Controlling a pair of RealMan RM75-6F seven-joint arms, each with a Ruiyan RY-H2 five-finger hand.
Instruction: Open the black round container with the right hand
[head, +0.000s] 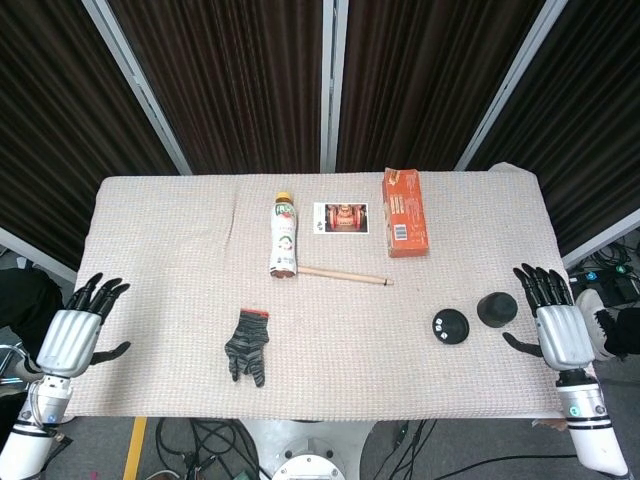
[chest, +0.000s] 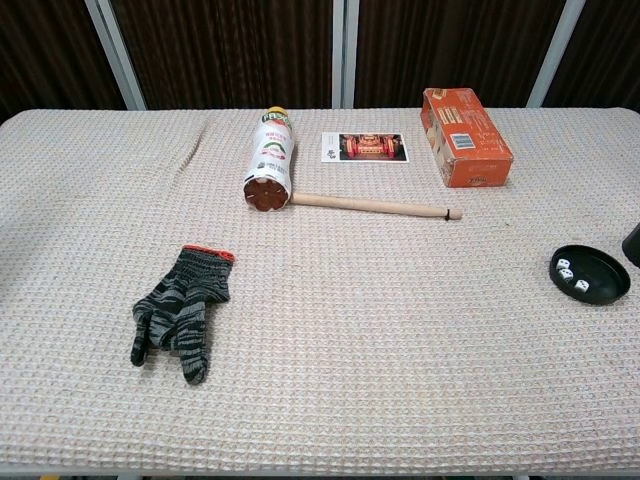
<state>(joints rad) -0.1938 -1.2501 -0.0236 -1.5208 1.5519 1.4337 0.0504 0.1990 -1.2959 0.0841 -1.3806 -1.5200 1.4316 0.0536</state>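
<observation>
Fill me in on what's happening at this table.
The black round container is already open: its base lies on the cloth with dice inside, and the cover stands beside it. The right hand is open near the cover, not touching it. The left hand is open at the left edge, holding nothing.

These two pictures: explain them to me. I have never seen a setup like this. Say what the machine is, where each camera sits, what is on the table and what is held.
The machine is a two-armed robot with human-like hands, steered by a person. The head view looks down from above; the chest view looks across the table from lower down.

On the table lie a bottle on its side, a wooden stick, a photo card, an orange box and a knitted glove. Near the right edge sits a black round dish holding small dice, with its black cover set beside it, so the container is open.

The left hand and right hand appear only in the head view, at the table's edges, fingers spread, holding nothing.
</observation>
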